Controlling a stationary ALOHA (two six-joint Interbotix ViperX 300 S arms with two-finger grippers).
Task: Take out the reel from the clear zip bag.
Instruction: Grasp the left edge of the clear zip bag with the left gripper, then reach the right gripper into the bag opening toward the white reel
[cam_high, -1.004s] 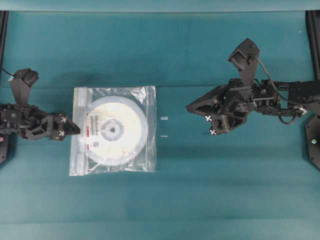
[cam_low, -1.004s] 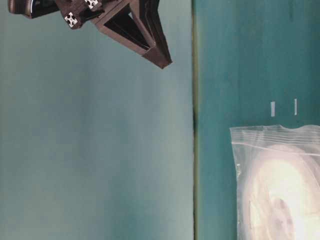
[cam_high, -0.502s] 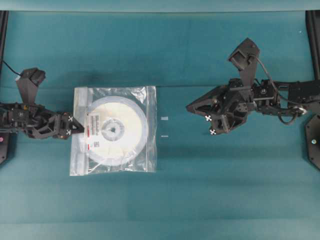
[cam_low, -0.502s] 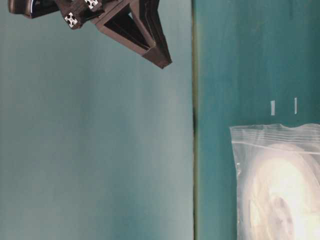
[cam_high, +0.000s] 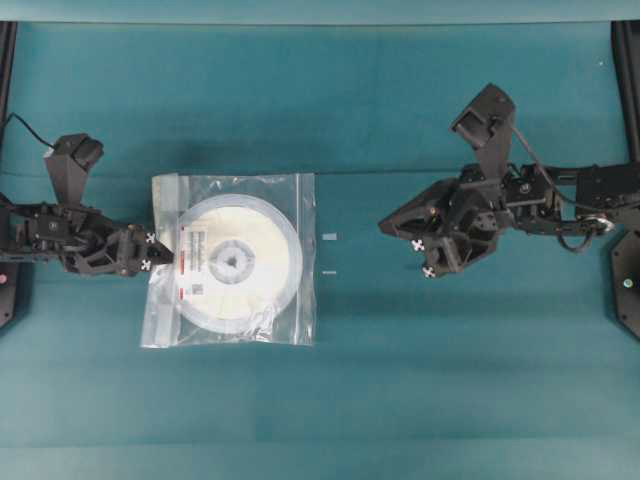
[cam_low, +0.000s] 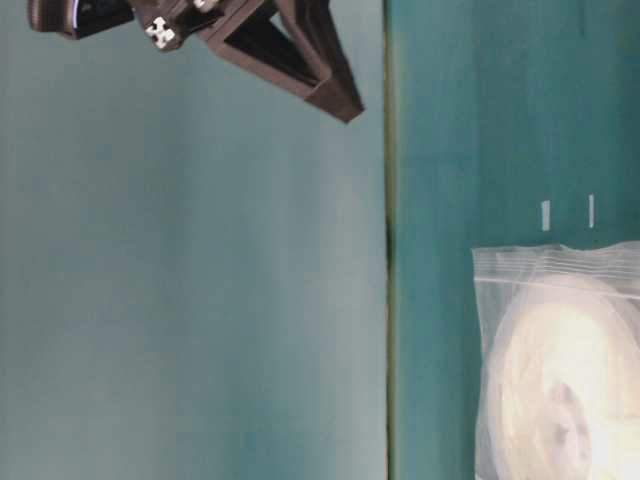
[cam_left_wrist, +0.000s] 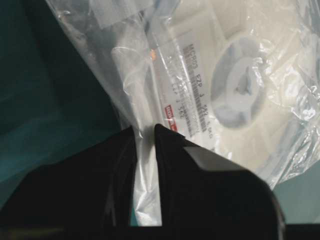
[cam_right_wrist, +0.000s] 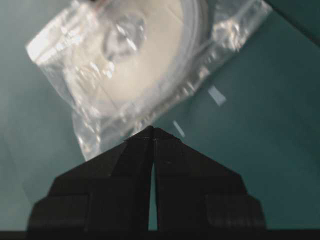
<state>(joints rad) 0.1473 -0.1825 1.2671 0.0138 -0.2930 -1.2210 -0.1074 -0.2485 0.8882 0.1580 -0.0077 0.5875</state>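
The clear zip bag (cam_high: 232, 259) lies flat on the green table (cam_high: 400, 400), and the reel (cam_high: 236, 262) sits wholly inside it, so nothing is taken out yet. The left gripper (cam_high: 166, 262) has its jaws pinching a fold of the bag's film at the left edge, probably to hold the bag fixed. The right gripper (cam_high: 386, 224) waits well apart, above the table, with its jaws pressed together on nothing.
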